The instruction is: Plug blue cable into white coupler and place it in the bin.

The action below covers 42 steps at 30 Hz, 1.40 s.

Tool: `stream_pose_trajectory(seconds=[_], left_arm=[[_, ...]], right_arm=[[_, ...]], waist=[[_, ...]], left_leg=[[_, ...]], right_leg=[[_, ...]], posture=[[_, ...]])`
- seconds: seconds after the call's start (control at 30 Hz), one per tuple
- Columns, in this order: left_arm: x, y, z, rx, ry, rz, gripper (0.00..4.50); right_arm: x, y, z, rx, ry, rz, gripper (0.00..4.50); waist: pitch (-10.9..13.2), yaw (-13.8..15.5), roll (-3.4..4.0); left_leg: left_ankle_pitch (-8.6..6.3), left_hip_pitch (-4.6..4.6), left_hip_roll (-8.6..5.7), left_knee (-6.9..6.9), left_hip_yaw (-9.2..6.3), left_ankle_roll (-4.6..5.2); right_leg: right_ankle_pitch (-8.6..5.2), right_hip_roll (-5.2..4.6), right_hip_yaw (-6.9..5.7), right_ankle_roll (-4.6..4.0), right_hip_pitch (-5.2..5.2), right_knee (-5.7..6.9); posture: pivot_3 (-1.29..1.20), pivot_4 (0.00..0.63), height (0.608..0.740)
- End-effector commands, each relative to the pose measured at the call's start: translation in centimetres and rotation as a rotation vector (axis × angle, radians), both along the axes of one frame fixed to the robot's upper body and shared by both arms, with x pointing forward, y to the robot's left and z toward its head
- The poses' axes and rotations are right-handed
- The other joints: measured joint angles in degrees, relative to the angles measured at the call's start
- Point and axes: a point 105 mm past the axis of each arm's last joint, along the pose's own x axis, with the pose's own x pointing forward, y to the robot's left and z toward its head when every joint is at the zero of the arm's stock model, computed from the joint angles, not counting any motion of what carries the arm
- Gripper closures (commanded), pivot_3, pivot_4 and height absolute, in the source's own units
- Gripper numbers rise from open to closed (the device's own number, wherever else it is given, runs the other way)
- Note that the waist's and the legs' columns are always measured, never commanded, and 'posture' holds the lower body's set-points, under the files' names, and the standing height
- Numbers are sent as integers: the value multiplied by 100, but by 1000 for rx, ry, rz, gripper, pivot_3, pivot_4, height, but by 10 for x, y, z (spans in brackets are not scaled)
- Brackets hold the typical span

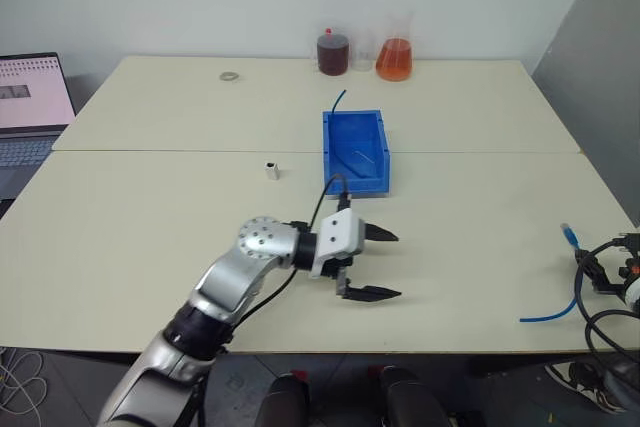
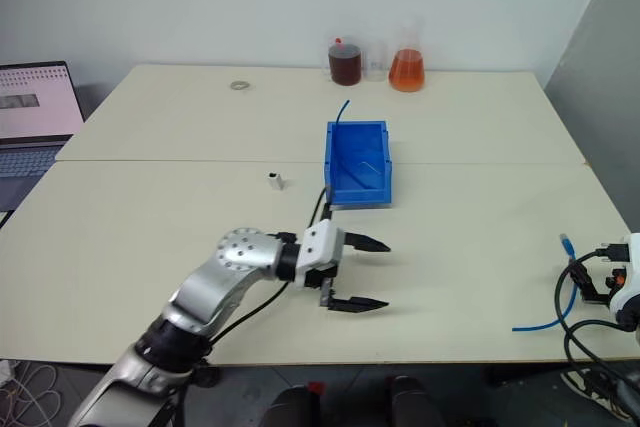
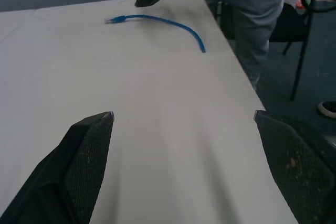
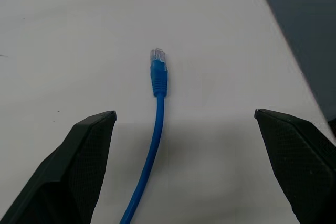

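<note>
Two grippers: both empty, fingers spread wide.
Left gripper: above the near middle of the counter, pointing toward the robot's right, below the bin's front lip and apart from it.
Right gripper: at the counter's right edge, with the cable running between its parted fingers and touching neither.
Blue cable: loose on the counter's right side, well apart from coupler and bin; its clear plug points away from the right wrist, and its other end curves toward the near edge.
White coupler: on the counter left of the bin, near it but not touching, with nothing plugged in.
Bin: blue, open-topped, mid-counter; a thin blue strand rises at its far left corner.
Far edge: a dark jar, an orange flask, a small metal ring.
Laptop: open, off the counter's left.
</note>
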Motion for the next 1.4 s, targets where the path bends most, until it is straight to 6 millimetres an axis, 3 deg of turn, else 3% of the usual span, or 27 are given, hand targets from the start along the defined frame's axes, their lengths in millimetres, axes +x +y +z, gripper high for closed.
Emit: stream_pose_trajectory(seconds=[0.03,0.2,0.47,0.6,0.7,0.97,1.13,1.27,1.4], left_arm=[[9,-16,8,-18,-69,-24,0],[21,-23,11,-27,-97,-2,0],[26,-22,16,-44,-99,12,0],[24,-22,19,-50,-86,8,0],[22,-21,19,-49,-79,6,0],[23,-17,20,-35,-77,5,0],[24,-15,20,-30,-77,4,0],[25,-8,20,-25,-77,12,0],[31,13,28,-28,-93,67,0]], right_arm=[[6,-5,7,34,-1,69,8],[9,-14,0,87,14,54,8],[12,-9,-28,111,78,162,8],[13,-16,-32,124,70,150,639],[14,-16,-32,144,58,150,1473],[12,7,-34,158,60,251,3277],[13,10,-32,144,59,284,4445],[11,9,-31,96,82,326,4445],[11,36,-24,-10,110,543,4445]], waist=[[-1,-3,2],[-3,-5,5],[-3,-6,5],[-3,-25,4],[-2,-35,4],[-3,-42,4],[-2,-43,4],[-2,-44,4],[-2,-69,5]], left_leg=[[0,0,0,0,1,0],[0,0,-1,1,2,0],[0,1,-1,3,1,0],[0,14,-1,6,1,0],[0,34,-1,5,-2,0],[0,55,2,0,-10,0],[0,55,2,0,-10,0],[0,55,2,0,-11,0],[0,56,4,-2,-11,0]], right_leg=[[1,0,2,-1,0,0],[1,0,4,0,0,0],[1,-1,4,2,2,0],[1,-1,3,5,18,-1],[-13,-1,1,29,42,-5],[-15,0,-8,32,74,-25],[-15,0,-8,32,74,-25],[-15,0,-8,32,75,-28],[-16,0,-9,33,73,-27]], posture=[[0,150,740],[0,150,740],[0,150,740],[0,150,740],[0,150,740],[0,150,740],[0,150,740],[0,150,740],[0,150,740]])
